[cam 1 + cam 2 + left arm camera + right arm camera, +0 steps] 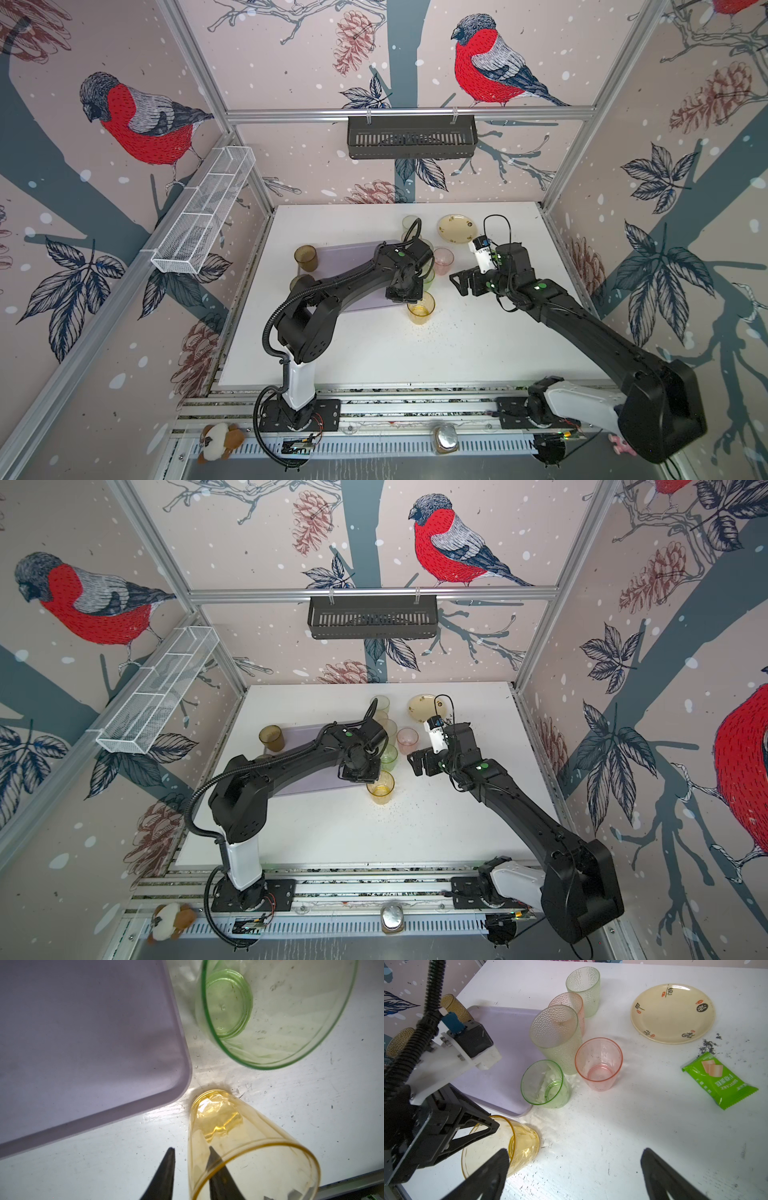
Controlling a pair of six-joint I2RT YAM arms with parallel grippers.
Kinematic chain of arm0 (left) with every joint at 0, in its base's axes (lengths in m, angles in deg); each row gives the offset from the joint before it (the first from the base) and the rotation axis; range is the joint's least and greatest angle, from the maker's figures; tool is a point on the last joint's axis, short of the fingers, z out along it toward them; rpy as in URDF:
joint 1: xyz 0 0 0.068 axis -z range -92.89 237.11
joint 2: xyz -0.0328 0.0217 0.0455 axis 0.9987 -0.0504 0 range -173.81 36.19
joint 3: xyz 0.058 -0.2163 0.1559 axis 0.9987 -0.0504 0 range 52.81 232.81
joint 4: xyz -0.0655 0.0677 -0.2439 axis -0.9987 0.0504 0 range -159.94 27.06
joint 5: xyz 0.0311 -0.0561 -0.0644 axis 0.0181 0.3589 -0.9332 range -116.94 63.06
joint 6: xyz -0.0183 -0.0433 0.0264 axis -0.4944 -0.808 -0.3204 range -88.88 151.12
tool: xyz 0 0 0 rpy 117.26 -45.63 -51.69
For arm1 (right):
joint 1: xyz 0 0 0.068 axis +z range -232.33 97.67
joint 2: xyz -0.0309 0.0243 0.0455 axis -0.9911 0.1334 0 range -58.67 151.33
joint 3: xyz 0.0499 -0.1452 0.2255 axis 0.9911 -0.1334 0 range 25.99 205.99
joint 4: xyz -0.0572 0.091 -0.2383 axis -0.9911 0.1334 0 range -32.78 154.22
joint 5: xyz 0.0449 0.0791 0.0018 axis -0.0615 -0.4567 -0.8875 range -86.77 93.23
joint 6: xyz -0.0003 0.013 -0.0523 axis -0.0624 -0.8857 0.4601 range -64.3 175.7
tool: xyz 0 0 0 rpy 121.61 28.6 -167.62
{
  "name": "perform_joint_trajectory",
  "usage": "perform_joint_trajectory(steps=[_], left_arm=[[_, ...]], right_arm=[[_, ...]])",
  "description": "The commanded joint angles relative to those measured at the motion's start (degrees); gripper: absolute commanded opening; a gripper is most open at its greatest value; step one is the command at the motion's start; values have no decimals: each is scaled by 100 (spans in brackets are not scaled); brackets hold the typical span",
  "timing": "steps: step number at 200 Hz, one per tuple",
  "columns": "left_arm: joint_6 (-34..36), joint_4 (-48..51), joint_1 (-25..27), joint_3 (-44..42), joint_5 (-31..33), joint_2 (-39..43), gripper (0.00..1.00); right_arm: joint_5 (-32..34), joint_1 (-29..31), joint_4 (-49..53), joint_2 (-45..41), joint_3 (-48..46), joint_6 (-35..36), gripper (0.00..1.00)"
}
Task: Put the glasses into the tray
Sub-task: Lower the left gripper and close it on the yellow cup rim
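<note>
Found left gripper (191,1148) narrowly parted astride amber glass (239,1126) wall beside tray (83,1043); grip possibly incomplete, unconfirmed. Noted right gripper (575,1151) spread wide, empty.

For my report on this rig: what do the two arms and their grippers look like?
The left arm and the right arm are mostly black, each with a white section near its base. Small green dots mark their shells. A black ribbed hose runs along the left arm; thin black cables loop at the right wrist. The left gripper and the right gripper have black pointed fingers.
</note>
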Motion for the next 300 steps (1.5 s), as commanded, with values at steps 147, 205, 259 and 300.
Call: perform_joint_trajectory(steps=[147, 205, 259, 300], left_arm=[[30, 232, 16, 23, 217, 38, 21], [40, 288, 14, 19, 248, 64, 20], [47, 321, 17, 28, 252, 73, 15], [44, 337, 16, 35, 255, 86, 13]], right_arm=[[7, 7, -102, -31, 63, -21, 100], [19, 4, -102, -57, 50, -21, 100], [25, 7, -102, -58, 60, -17, 100], [33, -4, -93, -76, 62, -8, 99]])
